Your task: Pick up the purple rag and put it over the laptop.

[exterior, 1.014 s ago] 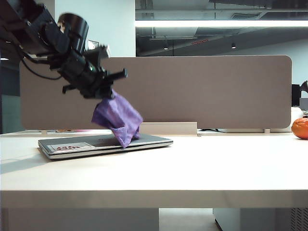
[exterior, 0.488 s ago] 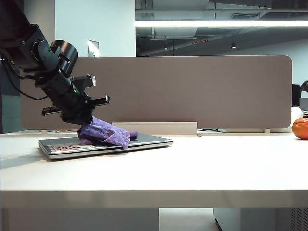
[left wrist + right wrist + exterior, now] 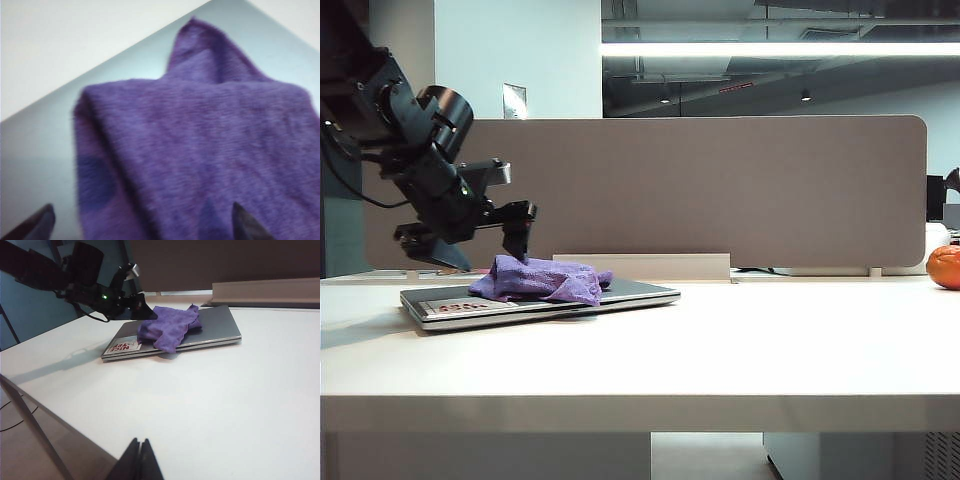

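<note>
The purple rag (image 3: 542,280) lies bunched on the closed laptop (image 3: 630,292), covering the middle of its lid; a white sticker with red marks (image 3: 460,306) shows at the lid's near left corner. My left gripper (image 3: 480,250) hangs just above the rag's left end, jaws open wide, nothing between them. In the left wrist view the rag (image 3: 200,150) fills the frame over the laptop lid (image 3: 45,145), with one fingertip (image 3: 242,225) left of it and the other over it. The right wrist view shows the rag (image 3: 170,326), the laptop (image 3: 220,325) and my right gripper (image 3: 139,442), shut and empty over the table's near edge.
A beige partition (image 3: 720,190) runs along the back of the white table (image 3: 720,350). An orange round object (image 3: 944,266) sits at the far right edge. A low beige riser (image 3: 650,265) stands behind the laptop.
The left gripper carried the hanging rag down to the left onto the laptop lid, then opened and let it go; the rag now lies bunched and free.
</note>
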### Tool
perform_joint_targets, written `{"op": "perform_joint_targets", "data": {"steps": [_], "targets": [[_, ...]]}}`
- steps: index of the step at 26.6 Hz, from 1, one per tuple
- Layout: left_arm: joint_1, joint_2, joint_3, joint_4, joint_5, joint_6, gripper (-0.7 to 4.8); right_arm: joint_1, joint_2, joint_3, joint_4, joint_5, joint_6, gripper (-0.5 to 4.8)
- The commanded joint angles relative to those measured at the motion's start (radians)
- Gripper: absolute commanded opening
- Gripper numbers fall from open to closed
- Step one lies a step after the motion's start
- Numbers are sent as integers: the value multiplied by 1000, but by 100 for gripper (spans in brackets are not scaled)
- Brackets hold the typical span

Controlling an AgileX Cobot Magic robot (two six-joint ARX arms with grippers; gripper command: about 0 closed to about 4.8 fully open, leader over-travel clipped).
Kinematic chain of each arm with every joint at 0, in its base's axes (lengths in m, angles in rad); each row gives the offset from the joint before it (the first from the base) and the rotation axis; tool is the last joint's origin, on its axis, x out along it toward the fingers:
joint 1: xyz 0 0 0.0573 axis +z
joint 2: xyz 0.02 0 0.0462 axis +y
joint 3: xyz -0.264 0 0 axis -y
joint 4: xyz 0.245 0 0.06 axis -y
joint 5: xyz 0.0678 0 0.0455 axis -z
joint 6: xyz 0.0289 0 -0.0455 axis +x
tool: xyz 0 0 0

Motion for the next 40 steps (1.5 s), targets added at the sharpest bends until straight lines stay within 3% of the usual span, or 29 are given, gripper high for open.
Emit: {"op": "perform_joint_targets", "data": {"steps": [1,6,11,14,16,26,40], "targets": [[14,-49,4,-39,-11,0,468,0,-2,-3,4,-1,0,22],[30,-143,4,-119,-12,0,451,0,-2,-3,2,2,0,22],[30,-258,3,-237,-12,1,147,0,-2,-3,3,119,-9,22],[30,-310,2,-296,-12,2,33,0,-2,-3,3,229,-9,22],[30,-339,2,-327,-13,11,-8,0,-2,-3,3,288,-9,22],[30,-505,-23,-492,-31,106,-6,-1,-2,-3,3,606,-19,22],[30,-916,-371,-410,-28,120,-6,0,-2,-3,2,631,-63,22]]}}
